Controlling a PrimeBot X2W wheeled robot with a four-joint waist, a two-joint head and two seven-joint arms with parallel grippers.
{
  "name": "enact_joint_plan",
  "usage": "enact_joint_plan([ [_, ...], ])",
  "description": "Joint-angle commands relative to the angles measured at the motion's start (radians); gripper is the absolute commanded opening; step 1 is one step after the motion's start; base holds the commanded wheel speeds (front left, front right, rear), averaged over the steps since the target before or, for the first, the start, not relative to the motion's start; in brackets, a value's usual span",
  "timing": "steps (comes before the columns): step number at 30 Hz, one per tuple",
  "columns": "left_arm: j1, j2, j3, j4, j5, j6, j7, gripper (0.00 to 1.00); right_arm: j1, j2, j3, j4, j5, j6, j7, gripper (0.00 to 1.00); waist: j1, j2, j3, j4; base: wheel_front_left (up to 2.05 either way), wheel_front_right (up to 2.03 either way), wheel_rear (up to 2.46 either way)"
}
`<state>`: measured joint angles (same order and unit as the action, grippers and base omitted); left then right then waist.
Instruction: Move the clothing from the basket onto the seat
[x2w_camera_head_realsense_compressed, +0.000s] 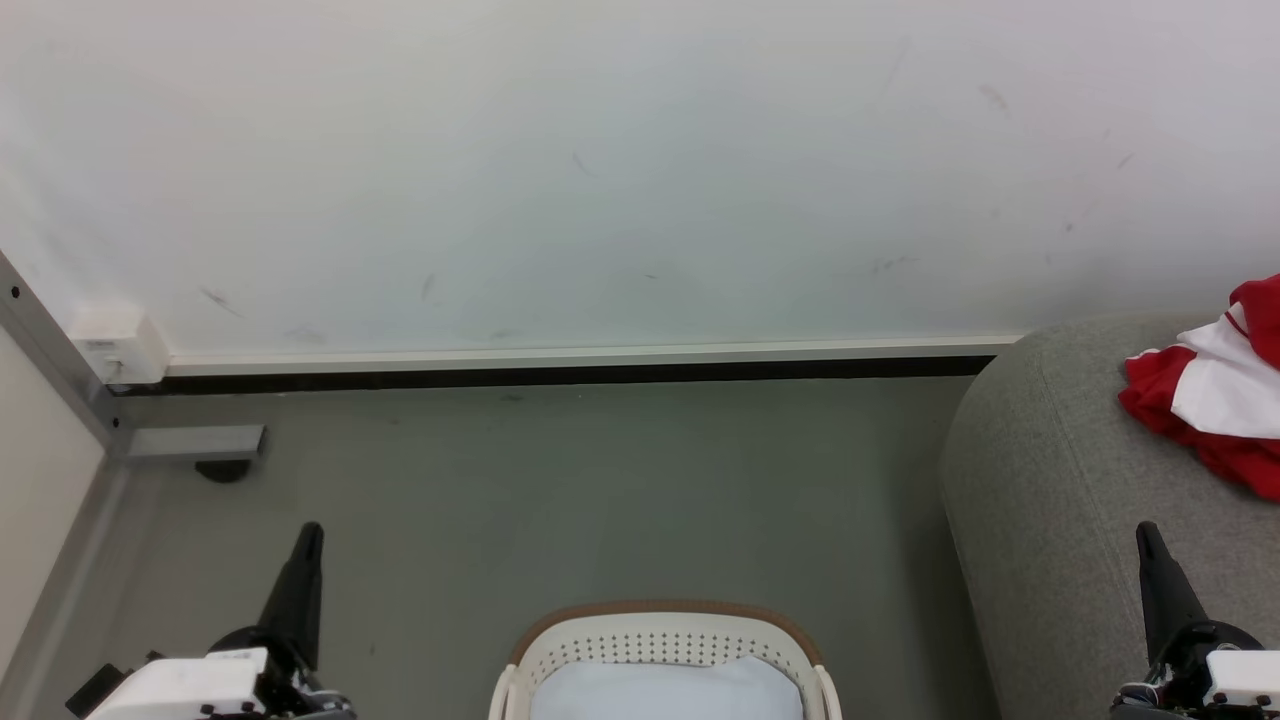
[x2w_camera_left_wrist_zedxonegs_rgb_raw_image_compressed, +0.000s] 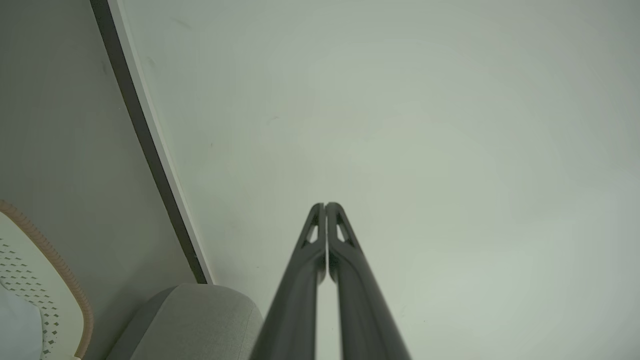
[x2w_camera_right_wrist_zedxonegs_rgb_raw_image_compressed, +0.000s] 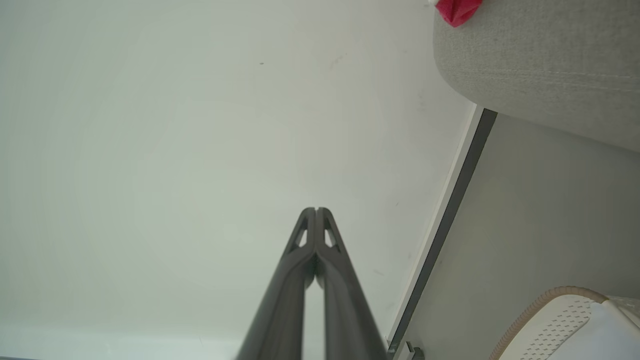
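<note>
Box (x2w_camera_head_realsense_compressed: 118, 345): white, low on wall; lettering too small to read.
Left gripper (x2w_camera_head_realsense_compressed: 311, 532): fingers pressed together, empty.
Basket (x2w_camera_head_realsense_compressed: 665, 610): cream, perforated, brown rim; pale padding (x2w_camera_head_realsense_compressed: 665, 690) inside.
Seat (x2w_camera_head_realsense_compressed: 1040, 470): grey fabric, right of basket.
Clothing (x2w_camera_head_realsense_compressed: 1215, 400): red with white panel, crumpled on seat.
Right gripper (x2w_camera_head_realsense_compressed: 1144, 532): fingers pressed together, empty, clear of clothing.

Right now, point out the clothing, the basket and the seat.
clothing (x2w_camera_head_realsense_compressed: 1225, 395): head view, on its white panel.
basket (x2w_camera_head_realsense_compressed: 660, 640): head view, on the perforated far wall.
seat (x2w_camera_head_realsense_compressed: 1050, 500): head view, on bare grey fabric left of the clothing.
</note>
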<state>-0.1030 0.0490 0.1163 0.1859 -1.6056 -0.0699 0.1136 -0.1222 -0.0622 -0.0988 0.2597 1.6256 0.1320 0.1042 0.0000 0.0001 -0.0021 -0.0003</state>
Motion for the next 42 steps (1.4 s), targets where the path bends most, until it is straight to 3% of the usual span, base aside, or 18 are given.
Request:
enact_joint_plan([
  [1, -0.008, 0.002, 0.003, -0.003, -0.012, -0.005, 0.004, 0.0, -0.01, -0.006, 0.001, -0.003, 0.004, -0.002, -0.003, 0.0, 0.0, -0.0001, 0.0, 0.0, 0.0, 0.0, 0.0],
  [42, -0.008, 0.002, 0.003, -0.003, -0.012, -0.005, 0.004, 0.0, -0.008, -0.016, 0.013, -0.004, 0.017, -0.002, -0.012, 0.0, 0.0, -0.0001, 0.0, 0.0, 0.0, 0.0, 0.0],
])
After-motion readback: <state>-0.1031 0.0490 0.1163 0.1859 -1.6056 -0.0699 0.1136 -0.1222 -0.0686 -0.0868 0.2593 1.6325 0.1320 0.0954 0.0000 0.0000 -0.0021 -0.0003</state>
